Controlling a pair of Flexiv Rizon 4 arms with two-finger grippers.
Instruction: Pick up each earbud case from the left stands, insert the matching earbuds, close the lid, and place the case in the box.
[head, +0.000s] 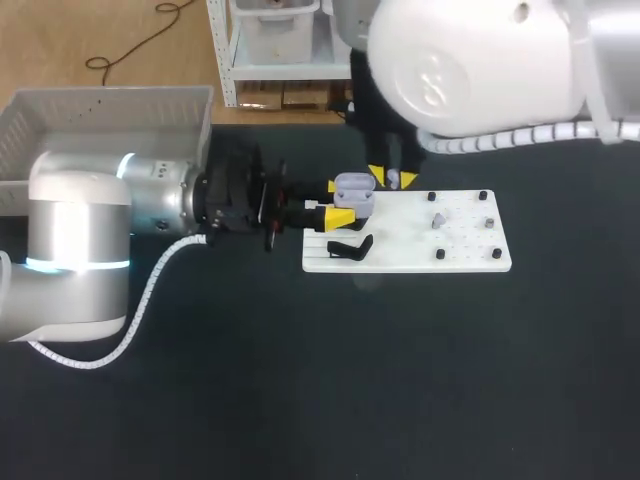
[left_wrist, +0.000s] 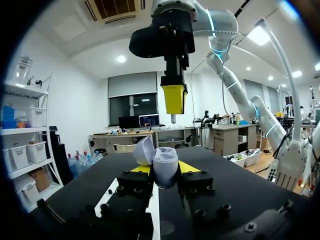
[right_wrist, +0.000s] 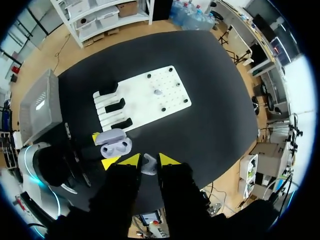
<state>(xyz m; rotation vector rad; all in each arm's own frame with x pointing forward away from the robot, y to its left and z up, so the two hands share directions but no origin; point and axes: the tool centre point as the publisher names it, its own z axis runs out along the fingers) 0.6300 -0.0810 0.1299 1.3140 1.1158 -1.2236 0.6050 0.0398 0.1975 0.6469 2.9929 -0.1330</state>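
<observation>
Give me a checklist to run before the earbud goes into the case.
1. Case lid open: ok.
2. Left gripper shut on the case from both sides: ok.
3. Right gripper shut on the earbud: ok.
4. Earbud directly over the case: not ok, the case sits off to one side of the right gripper.
5. Sockets in the case empty: ok.

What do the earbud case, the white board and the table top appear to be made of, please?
Earbud case: probably moulded plastic, pale lilac-grey, smooth with a soft sheen and rounded edges.
White board: a rigid flat sheet with a matte white finish, perhaps plastic or painted panel; the look leaves that open.
Table: a black matte surface with no glare, possibly cloth or a mat.
</observation>
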